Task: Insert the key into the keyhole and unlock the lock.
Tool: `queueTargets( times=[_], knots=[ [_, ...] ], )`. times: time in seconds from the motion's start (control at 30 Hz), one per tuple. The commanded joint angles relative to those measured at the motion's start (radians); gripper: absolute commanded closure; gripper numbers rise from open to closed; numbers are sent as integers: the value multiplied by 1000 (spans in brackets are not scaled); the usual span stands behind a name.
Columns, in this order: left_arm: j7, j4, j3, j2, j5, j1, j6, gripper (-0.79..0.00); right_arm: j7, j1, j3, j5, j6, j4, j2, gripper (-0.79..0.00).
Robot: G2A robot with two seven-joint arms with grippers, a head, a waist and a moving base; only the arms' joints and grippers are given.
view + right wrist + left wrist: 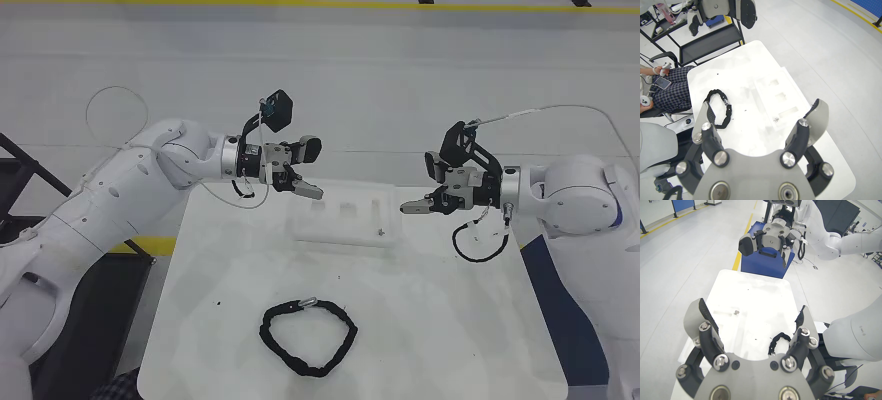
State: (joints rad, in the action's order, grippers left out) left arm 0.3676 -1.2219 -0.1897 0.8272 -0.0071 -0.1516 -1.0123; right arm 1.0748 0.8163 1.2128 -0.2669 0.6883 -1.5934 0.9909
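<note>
jaws of the left gripper are released and spread wide, with nothing between the black ribbed pads, and those of the right gripper stand just as wide and just as bare. both grippers hang above the far part of the white round-cornered table, tips turned toward each other and well apart. below the gap between them lies the long white foam tray with three rectangular recesses, flat on the table. the small metal key sits on that tray beside the end recess, under and a little ahead of the right gripper's tips, nearer to them than to the left gripper's. it touches neither, and whether it stands or lies flat cannot be told. the black fabric-sleeved chain lock lies as a closed loop on the bare table, off to the robot's side of both pairs of jaws and well apart from the tray. its short silver lock cylinder joins the loop's two ends on the side of the loop that faces the tray. in the left wrist view part of the loop shows just past the inner edge of one finger, down on the table beneath it. in the right wrist view one finger crosses in front of the loop without touching it.
</note>
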Motion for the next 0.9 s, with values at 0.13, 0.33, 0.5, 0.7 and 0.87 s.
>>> queueTargets(
  times=[0.13,0.33,0.5,0.7,0.87],
  knots=[
    [0,0,0,0,0,0,0,-784,0,0,0,0,0,0,0,-784],
    [0,0,0,0,0,0,0,-785,0,0,0,0,0,0,0,-784],
    [0,0,0,0,0,0,0,-785,0,0,0,0,0,0,0,-785],
    [0,0,0,0,0,0,0,-785,-49,22,-13,-44,-81,10,1,-785],
    [0,0,0,0,0,0,0,-785,-109,14,-73,-101,-254,64,15,-785]
  ],
)
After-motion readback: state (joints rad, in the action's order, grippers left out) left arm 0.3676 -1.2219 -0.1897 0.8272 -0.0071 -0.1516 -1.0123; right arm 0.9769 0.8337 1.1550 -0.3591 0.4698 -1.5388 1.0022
